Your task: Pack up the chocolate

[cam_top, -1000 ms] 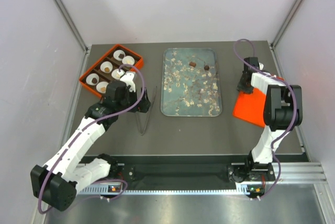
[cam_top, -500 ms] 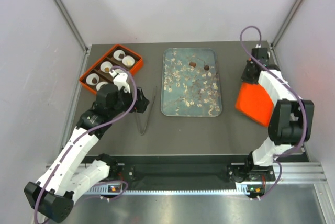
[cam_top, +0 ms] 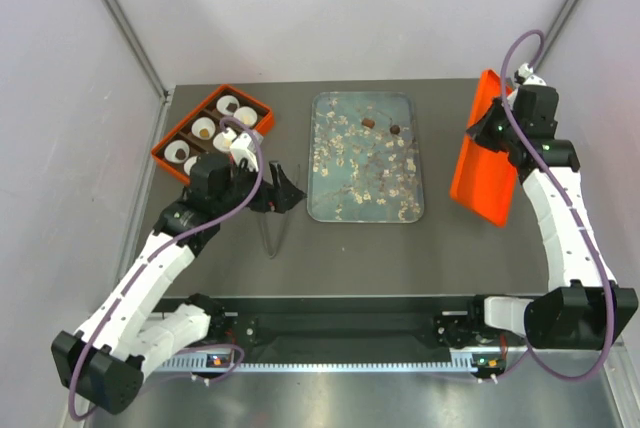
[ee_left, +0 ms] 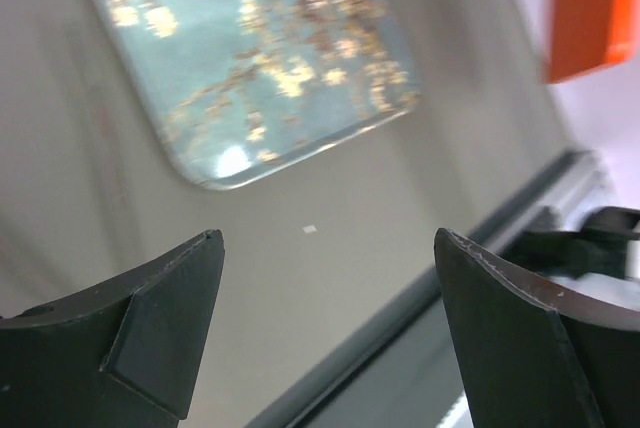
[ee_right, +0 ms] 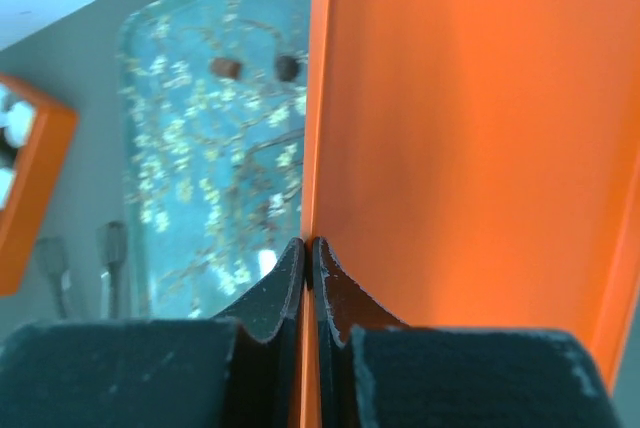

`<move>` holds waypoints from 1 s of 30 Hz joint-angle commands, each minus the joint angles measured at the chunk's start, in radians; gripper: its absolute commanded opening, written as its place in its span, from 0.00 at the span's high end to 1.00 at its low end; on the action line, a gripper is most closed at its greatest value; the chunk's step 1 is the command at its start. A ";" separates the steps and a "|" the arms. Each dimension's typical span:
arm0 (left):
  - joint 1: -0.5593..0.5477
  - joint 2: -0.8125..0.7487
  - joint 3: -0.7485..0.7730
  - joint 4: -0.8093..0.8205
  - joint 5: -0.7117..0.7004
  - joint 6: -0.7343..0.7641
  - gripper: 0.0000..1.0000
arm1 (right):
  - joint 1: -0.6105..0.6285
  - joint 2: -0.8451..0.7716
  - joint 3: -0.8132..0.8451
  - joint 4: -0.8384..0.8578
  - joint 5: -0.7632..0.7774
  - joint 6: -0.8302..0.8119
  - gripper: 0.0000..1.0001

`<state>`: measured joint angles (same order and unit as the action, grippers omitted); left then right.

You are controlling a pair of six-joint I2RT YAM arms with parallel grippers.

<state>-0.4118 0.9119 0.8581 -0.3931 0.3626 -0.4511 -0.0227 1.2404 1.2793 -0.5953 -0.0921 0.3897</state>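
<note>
Two dark chocolates [cam_top: 368, 123] [cam_top: 394, 129] lie on the far part of the blossom-print glassy tray [cam_top: 340, 203]; they also show in the right wrist view [ee_right: 226, 68] [ee_right: 287, 68]. The orange box [cam_top: 166, 144] at far left holds white paper cups, one with a tan chocolate [cam_top: 203, 132]. My left gripper [cam_top: 285, 191] is open and empty, between the box and the tray's left edge, over bare table [ee_left: 330, 240]. My right gripper [cam_top: 490, 128] is shut on the edge of the orange lid [cam_top: 483, 168], held raised and steeply tilted [ee_right: 310, 248].
Metal tongs [cam_top: 271, 233] lie on the table just below my left gripper, left of the tray; they show in the right wrist view [ee_right: 110, 248]. The lid [ee_left: 590, 8] hangs right of the tray. White walls close in both sides and the back.
My right gripper has lifted the orange lid off the table and tipped it steeply up. My left gripper has moved right, toward the tray's left edge.
</note>
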 commanded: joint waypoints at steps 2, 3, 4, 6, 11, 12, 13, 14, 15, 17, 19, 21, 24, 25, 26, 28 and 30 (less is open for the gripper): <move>0.007 0.093 0.103 0.187 0.169 -0.109 0.10 | 0.001 -0.053 0.077 0.089 -0.182 0.050 1.00; 0.008 0.114 0.116 0.204 0.200 -0.130 0.11 | 0.004 -0.064 0.072 0.116 -0.252 0.089 1.00; 0.013 0.158 0.139 0.233 0.225 -0.153 0.12 | 0.012 -0.068 0.068 0.164 -0.303 0.106 1.00; 0.027 0.197 0.156 0.276 0.251 -0.187 0.12 | 0.015 -0.079 0.065 0.209 -0.346 0.153 1.00; 0.103 0.312 0.157 0.664 0.433 -0.424 0.14 | 0.072 -0.107 0.017 0.486 -0.532 0.323 1.00; 0.110 0.330 0.165 0.721 0.453 -0.452 0.15 | 0.081 -0.107 0.015 0.523 -0.555 0.351 1.00; 0.117 0.369 0.174 0.765 0.482 -0.478 0.15 | 0.084 -0.104 0.015 0.555 -0.572 0.374 1.00; 0.131 0.389 0.192 0.869 0.499 -0.529 0.16 | 0.089 -0.104 0.018 0.586 -0.586 0.397 1.00; 0.137 0.412 0.202 0.920 0.513 -0.558 0.16 | 0.099 -0.102 0.026 0.636 -0.598 0.434 1.00; 0.152 0.482 0.225 1.111 0.558 -0.665 0.16 | 0.104 -0.102 0.038 0.670 -0.606 0.463 1.00; 0.156 0.568 0.255 1.245 0.587 -0.742 0.17 | 0.115 -0.098 0.060 0.709 -0.613 0.501 1.00; 0.154 0.629 0.294 1.406 0.605 -0.823 0.18 | 0.130 -0.091 0.058 0.797 -0.635 0.561 1.00; 0.142 0.760 0.387 1.608 0.642 -0.926 0.18 | 0.156 -0.082 0.049 0.887 -0.656 0.647 1.00; 0.139 0.827 0.412 1.667 0.644 -0.960 0.18 | 0.164 -0.082 0.051 0.931 -0.658 0.664 1.00; 0.131 0.861 0.456 1.742 0.642 -1.045 0.17 | 0.171 -0.081 0.052 0.951 -0.660 0.679 1.00; 0.128 0.980 0.537 1.964 0.610 -1.156 0.17 | 0.191 -0.072 0.071 0.974 -0.664 0.704 1.00; 0.116 1.068 0.613 2.091 0.564 -1.313 0.19 | 0.208 -0.059 0.101 0.963 -0.664 0.707 1.00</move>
<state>-0.2832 1.8778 1.3754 1.1614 0.9535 -1.5043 0.1577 1.1755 1.2919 0.1982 -0.7334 1.0389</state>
